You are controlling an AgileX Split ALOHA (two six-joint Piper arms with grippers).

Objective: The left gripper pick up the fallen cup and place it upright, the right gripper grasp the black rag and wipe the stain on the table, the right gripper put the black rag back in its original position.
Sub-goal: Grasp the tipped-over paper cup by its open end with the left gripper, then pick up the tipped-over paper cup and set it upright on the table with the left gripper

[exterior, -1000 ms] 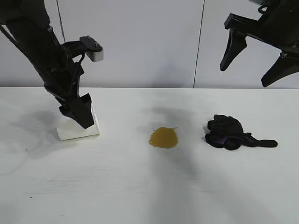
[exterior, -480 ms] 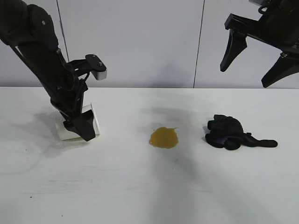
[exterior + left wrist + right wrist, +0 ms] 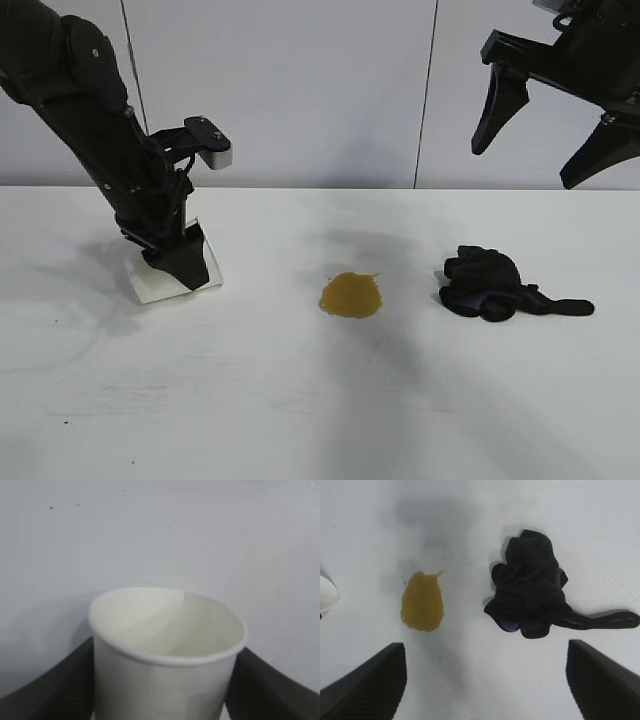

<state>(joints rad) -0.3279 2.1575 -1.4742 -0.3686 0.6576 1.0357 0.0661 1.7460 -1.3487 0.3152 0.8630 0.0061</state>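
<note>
The white paper cup [image 3: 158, 284] lies on its side at the left of the table [image 3: 300, 400]. My left gripper [image 3: 182, 262] is down over it, and in the left wrist view its fingers [image 3: 65, 680] press both walls of the cup [image 3: 165, 675], mouth facing the camera. The yellow-brown stain [image 3: 351, 295] sits mid-table, with the black rag [image 3: 485, 285] bunched to its right, tail pointing right. My right gripper [image 3: 525, 165] hangs open high above the rag. The right wrist view shows the stain [image 3: 422, 607], the rag [image 3: 530, 595] and the cup's edge [image 3: 327, 595] far below the open right gripper [image 3: 485, 644].
A pale wall with vertical seams [image 3: 428, 90] stands behind the table's back edge. Bare white tabletop stretches along the front, and between the cup and the stain.
My left gripper has lowered over the cup and closed in from wide open until its fingers meet the walls. The cup has shifted slightly right. The right arm has not moved.
</note>
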